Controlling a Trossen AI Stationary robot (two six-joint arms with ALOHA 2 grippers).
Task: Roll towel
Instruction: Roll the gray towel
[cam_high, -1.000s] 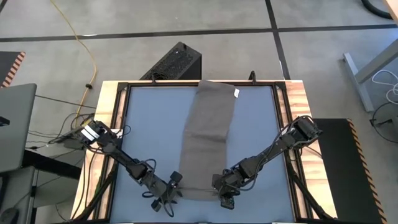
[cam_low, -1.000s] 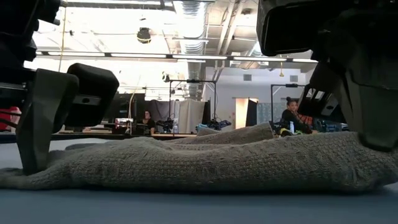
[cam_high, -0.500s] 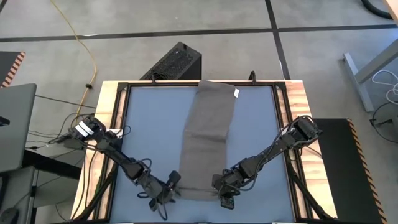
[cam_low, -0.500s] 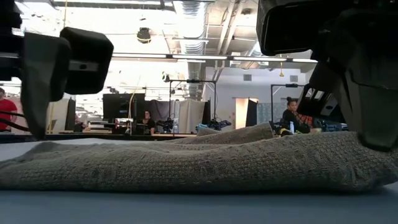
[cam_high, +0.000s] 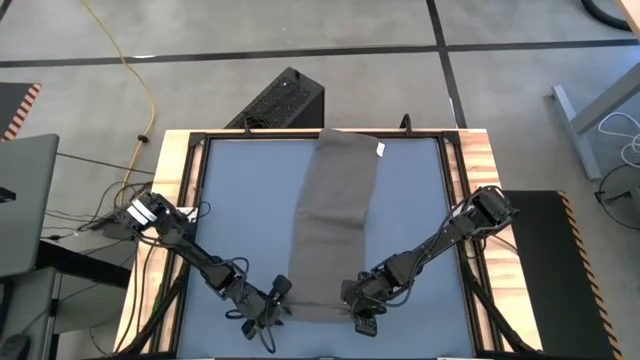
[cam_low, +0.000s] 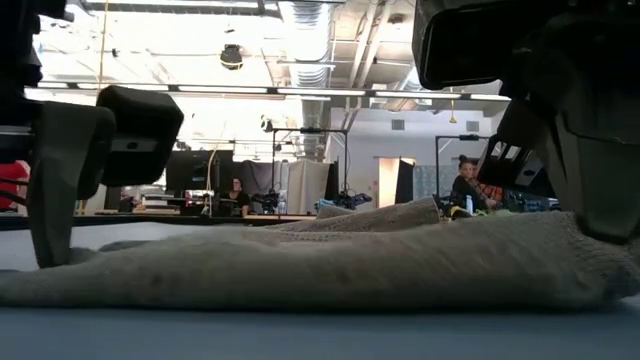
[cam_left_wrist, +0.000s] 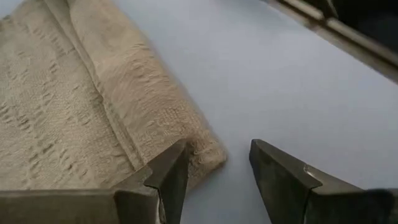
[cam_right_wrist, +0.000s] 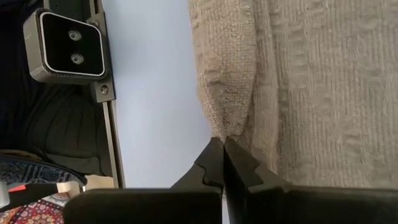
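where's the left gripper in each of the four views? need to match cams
High view: left gripper, bottom centre-left, at the towel's near left corner.
Low view: left gripper, far left, a finger reaching down to the towel's end.
Left wrist view: left gripper, bottom edge, open astride the towel corner.
Right wrist view: not in it.
Shared landmark: the towel.

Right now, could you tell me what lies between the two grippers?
Only the towel's near edge, spanning from left gripper to right gripper, per the high view.
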